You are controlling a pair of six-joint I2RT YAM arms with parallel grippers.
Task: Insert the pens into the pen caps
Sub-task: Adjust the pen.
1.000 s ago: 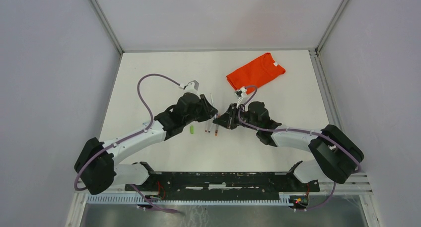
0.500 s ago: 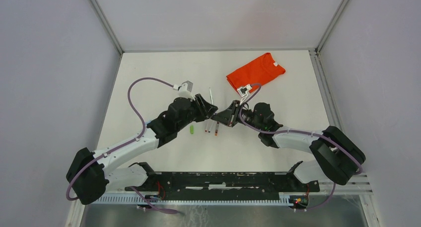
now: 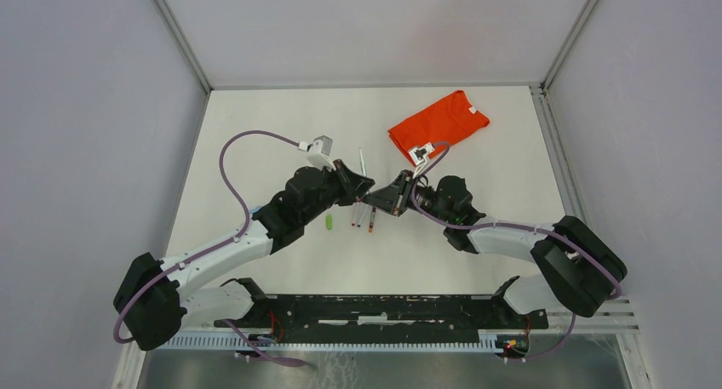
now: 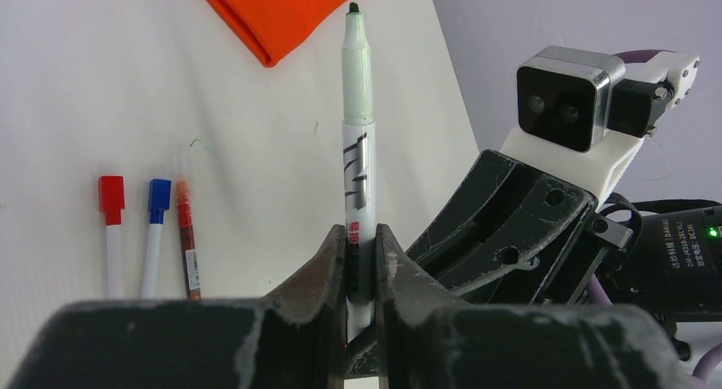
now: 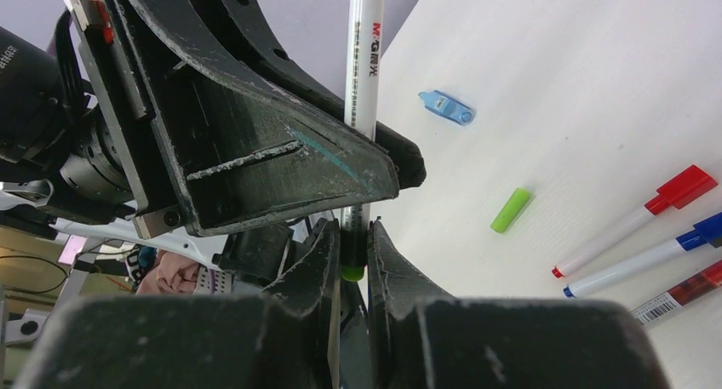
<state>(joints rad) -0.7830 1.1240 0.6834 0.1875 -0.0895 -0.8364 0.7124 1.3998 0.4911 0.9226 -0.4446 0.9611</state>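
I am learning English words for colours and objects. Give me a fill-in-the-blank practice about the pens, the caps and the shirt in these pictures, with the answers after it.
1. The left gripper is shut on the green pen, whose tip has no ___ on it.
2. Near the blue cap lies another loose cap; its colour is ___.
3. The red-capped pen lies beside a second pen whose cap is ___.
4. The folded shirt is ___.
Missing words: cap; green; blue; orange.
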